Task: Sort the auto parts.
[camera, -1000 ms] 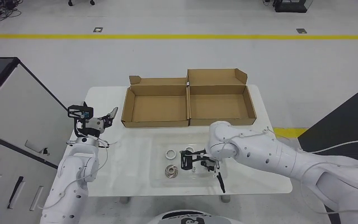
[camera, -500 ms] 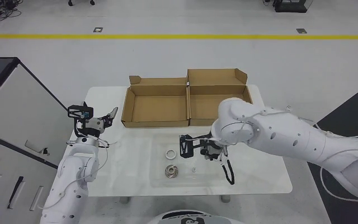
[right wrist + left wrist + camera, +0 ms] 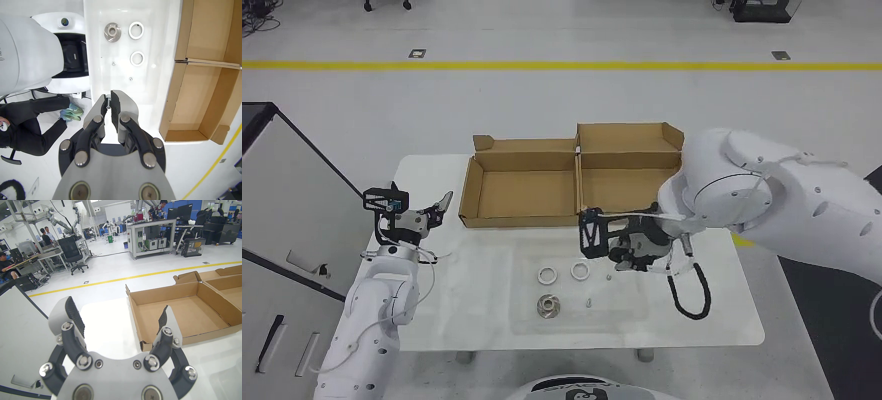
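My right end effector (image 3: 109,95) pinches a small threaded bolt (image 3: 108,103) across its shank; I'd judge it light, stiff, slippery. Left end effector (image 3: 117,303) hangs spread.

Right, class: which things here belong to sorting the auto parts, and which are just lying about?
Belonging to the job:
small threaded silver bolt in the right pincer
silver flanged metal hub
two silver metal rings
two tiny silver fasteners
two open brown cardboard boxes

Lying about:
black office chair
yellow floor line
large grey panel
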Robot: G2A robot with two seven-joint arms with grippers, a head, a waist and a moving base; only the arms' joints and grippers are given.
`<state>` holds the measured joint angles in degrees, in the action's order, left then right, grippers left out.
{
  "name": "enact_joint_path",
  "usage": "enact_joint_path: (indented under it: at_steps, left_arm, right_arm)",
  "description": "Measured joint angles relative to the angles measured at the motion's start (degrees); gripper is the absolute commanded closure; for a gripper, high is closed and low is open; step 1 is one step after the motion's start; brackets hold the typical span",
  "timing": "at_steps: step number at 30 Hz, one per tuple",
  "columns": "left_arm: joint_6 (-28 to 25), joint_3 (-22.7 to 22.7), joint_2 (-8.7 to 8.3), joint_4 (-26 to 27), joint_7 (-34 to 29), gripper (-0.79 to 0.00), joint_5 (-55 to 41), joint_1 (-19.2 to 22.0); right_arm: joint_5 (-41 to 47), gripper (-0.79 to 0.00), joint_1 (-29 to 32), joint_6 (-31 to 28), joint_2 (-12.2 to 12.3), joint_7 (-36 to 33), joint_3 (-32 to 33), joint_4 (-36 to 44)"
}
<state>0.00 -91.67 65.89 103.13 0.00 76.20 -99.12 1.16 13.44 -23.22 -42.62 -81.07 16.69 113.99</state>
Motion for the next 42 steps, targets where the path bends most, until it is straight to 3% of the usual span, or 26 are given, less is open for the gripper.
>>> enact_joint_path:
  at_steps: [10, 14, 20, 28, 34, 42]
  left_arm:
    - [0.00, 0.00, 0.00, 0.00, 0.00, -0.785, 0.00, 0.00]
    - [0.00, 0.00, 0.00, 0.00, 0.00, -0.785, 0.00, 0.00]
    - [0.00, 0.00, 0.00, 0.00, 0.00, -0.785, 0.00, 0.00]
    - [0.00, 0.00, 0.00, 0.00, 0.00, -0.785, 0.00, 0.00]
    - [0.00, 0.00, 0.00, 0.00, 0.00, -0.785, 0.00, 0.00]
    - [0.00, 0.00, 0.00, 0.00, 0.00, -0.785, 0.00, 0.00]
  right_arm:
    - [1.23, 0.000, 0.94, 0.53, 0.09, 1.85, 0.84, -1.16]
    - [11.16, 0.000, 3.27, -1.53, 1.72, 10.27, 5.74, -6.90]
    - [31.03, 0.000, 10.32, -9.45, 5.28, 13.57, 12.32, -13.97]
    - [51.54, 0.000, 20.78, -19.78, 7.65, 19.79, 17.57, -12.05]
    - [60.99, 0.000, 24.70, -22.73, 7.05, 22.71, 21.00, -6.39]
    - [72.02, 0.000, 27.31, -20.65, 3.16, 20.62, 27.23, 0.84]
